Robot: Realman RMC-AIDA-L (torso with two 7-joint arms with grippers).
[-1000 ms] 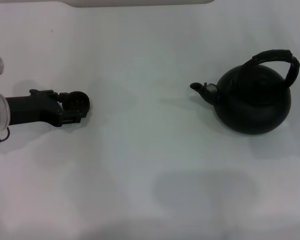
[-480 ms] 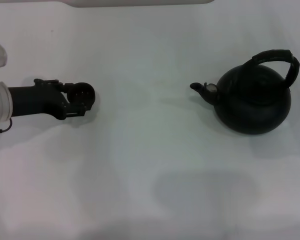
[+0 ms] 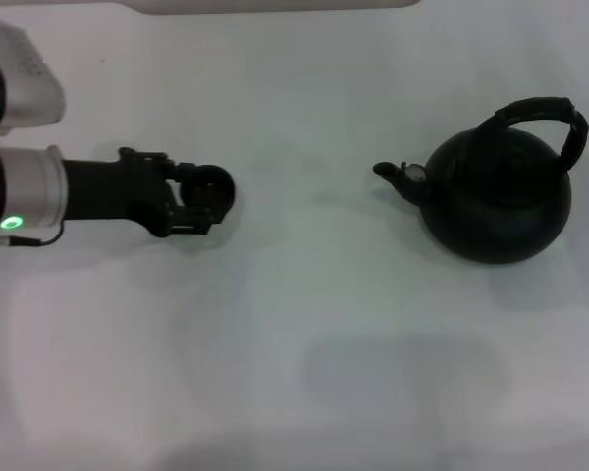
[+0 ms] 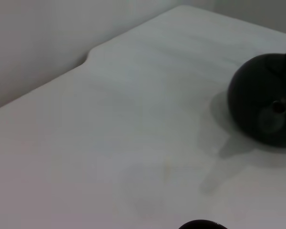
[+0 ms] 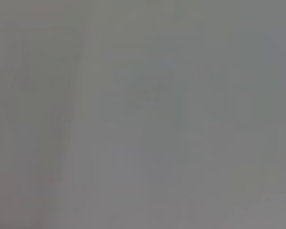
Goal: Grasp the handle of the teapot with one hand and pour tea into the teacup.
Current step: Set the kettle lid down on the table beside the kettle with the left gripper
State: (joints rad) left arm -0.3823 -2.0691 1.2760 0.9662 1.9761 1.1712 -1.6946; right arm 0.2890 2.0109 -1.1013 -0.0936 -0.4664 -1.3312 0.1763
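White and bare-looking, the tabletop (image 3: 294, 324) fills your head view, with a pale strip running along its far edge. Your left gripper (image 3: 198, 199) reaches in from the robot's left on a black forearm with a white cuff and a lit green light, and its fingers (image 3: 184, 173) sit on either side of the teacup (image 3: 210, 188), the small round black cup lying right between them; you can count them as pinching the cup, since its body fills the gap at the tips. Whether the cup rests on the tabletop or is lifted clear of it cannot be told from these views. Well apart from the fingers, off toward the robot's right, stands the teapot (image 3: 499, 194), round and matte black, upright on the tabletop. Its short spout (image 3: 393, 175), with a small grey cap, points back toward the fingers and the cup they hold. The handle (image 3: 542, 113) arches over the top of the pot on the side farthest from the fingers, and nothing touches it. In your left wrist view the teapot (image 4: 264, 99) shows as a dark round body near the frame's edge with its shadow on the white surface, and a dark curved rim (image 4: 200, 224) just peeks in, likely the cup. Your right gripper does not appear in the head view, and the right wrist view gives you only a flat grey field.
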